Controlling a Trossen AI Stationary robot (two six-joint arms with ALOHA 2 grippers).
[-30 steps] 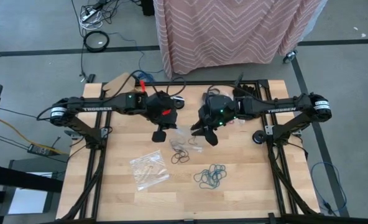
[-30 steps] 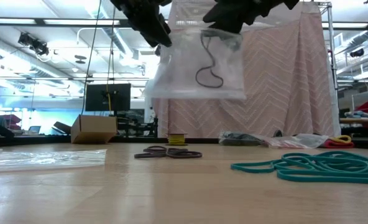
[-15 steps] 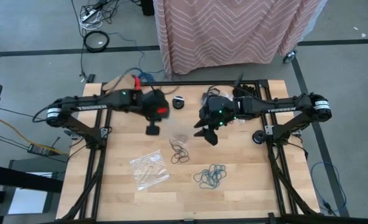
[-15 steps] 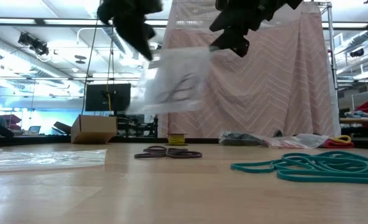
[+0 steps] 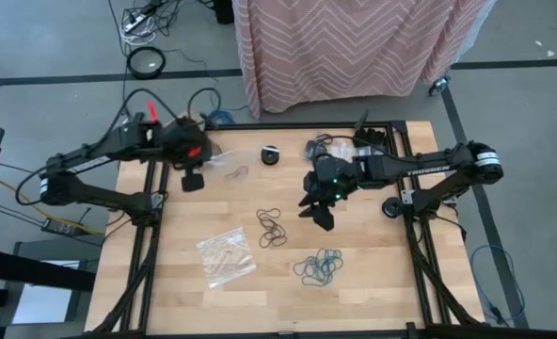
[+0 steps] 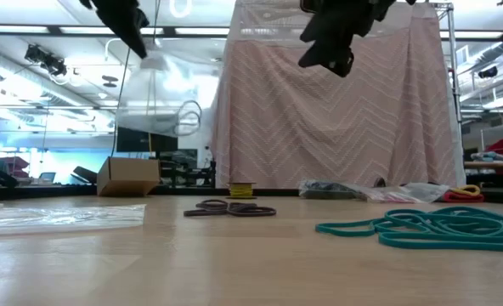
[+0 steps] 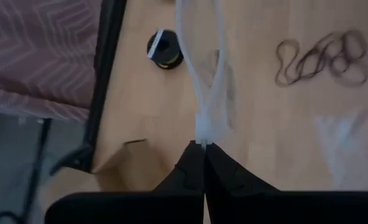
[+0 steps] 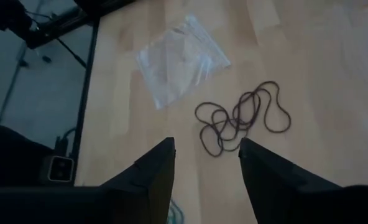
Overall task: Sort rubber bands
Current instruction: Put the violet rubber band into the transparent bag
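Observation:
My left gripper is up over the table's far left corner, shut on a clear plastic bag that holds a black rubber band. My right gripper hangs open above the table's middle, with nothing between its fingers. Below it a heap of dark rubber bands lies flat on the wood. Teal rubber bands lie in a heap nearer the front. A second clear bag, empty, lies flat at the near left. My left gripper pinches the clear bag's edge between its two shut fingers. The fingers slant down from the table's left side. The bag trails from the fingertips toward the table's middle, lifted clear of the wood.
A small black round disc sits near the far edge. More bags and bands are heaped at the far right. A cardboard box stands at the far left corner, and a pink patterned cloth hangs beyond the table.
The bag with the black band was held up between both grippers; it has come away from my right gripper. My left gripper has carried it up and toward the table's far left corner, tipping as it went, the bag swinging behind. My right gripper has stayed nearly in place.

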